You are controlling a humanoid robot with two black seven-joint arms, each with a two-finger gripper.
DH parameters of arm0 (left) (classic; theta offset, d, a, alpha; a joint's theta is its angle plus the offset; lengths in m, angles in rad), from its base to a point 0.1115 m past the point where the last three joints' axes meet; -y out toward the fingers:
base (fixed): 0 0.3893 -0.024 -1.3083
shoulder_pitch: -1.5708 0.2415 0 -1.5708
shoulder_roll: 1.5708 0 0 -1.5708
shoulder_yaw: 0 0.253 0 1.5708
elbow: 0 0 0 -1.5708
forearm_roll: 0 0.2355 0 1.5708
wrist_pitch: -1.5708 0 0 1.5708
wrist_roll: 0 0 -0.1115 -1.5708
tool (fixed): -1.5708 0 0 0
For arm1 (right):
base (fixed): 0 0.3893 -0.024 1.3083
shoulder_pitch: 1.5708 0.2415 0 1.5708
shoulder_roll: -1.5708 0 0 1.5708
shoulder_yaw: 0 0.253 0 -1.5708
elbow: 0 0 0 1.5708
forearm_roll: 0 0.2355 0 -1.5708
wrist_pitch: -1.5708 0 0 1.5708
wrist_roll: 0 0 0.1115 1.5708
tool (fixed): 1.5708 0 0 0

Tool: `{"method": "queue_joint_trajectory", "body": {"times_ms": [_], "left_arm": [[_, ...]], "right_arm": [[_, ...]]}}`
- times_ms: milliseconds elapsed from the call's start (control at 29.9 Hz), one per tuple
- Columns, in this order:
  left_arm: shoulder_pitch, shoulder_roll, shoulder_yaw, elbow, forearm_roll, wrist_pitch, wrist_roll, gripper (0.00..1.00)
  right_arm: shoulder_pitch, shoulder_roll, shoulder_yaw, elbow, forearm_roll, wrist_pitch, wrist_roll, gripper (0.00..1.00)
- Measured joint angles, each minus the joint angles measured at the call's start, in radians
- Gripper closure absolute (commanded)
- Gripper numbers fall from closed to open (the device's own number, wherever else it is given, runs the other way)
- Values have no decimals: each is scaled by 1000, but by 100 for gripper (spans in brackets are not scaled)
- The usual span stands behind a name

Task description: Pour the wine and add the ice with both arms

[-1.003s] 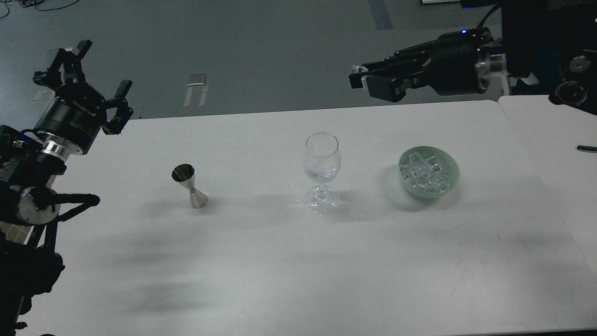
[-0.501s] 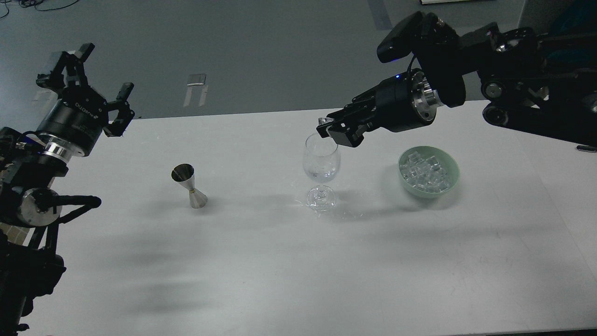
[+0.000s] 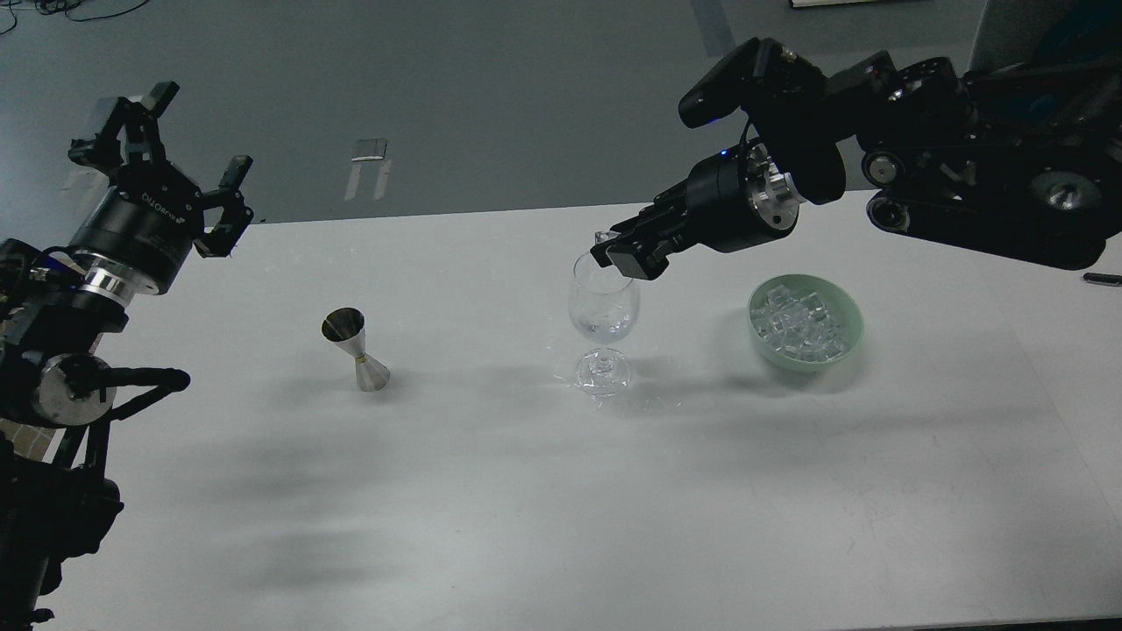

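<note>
On the far left, my left claw (image 3: 166, 149) hung above the worktop's (image 3: 526, 491) far left corner, its fingers spread wide and holding nothing. I judged it was parked there to stay out of the way while the other arm worked.

Right of it, on the worktop, stood a small steel jigger (image 3: 355, 349), upright and well apart from everything else. It was untouched, and what it held I could not tell.

Further right, near the middle, stood the wine glass (image 3: 604, 315), upright on its foot. Something clear sat low in its bowl, though whether liquid or ice I could not make out.

My right claw (image 3: 614, 254) reached in from the right and hovered just over the glass's rim. Its fingers were clenched on a single ice cube (image 3: 602, 237), a small glassy thing peeking from the tips. I held it directly above the mouth, low, so that a drop would land inside rather than bounce off the rim.

At the right sat the green bowl (image 3: 848, 307), with the rest of the ice (image 3: 799, 326) heaped in it, close enough to the glass for short trips.
</note>
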Motion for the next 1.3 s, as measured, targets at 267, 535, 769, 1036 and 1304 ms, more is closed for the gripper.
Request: {"method": "queue_joint_trajectory", "body": {"times_ms": [267,535,769,1036,1304], "left_arm": [[0,-1,-1,0,0,0,0,2],[0,0,-1,0,0,0,0,2],[0,2,-1,0,0,0,0,2],[-5,18,-1,0,-1,-8,0,2],[-18,49,-1,18,-8,-38,0,2]], "right_arm": [[-6,12,-10,-10,-1,0,-1,60],[-9,22,-29,-11,4,-4,-2,55],[16,19,-17,-17,46,-14,-3,35],[53,12,134,-169,269,-30,-2,3],[-247,34,499,-352,612,-116,11,2]]}}
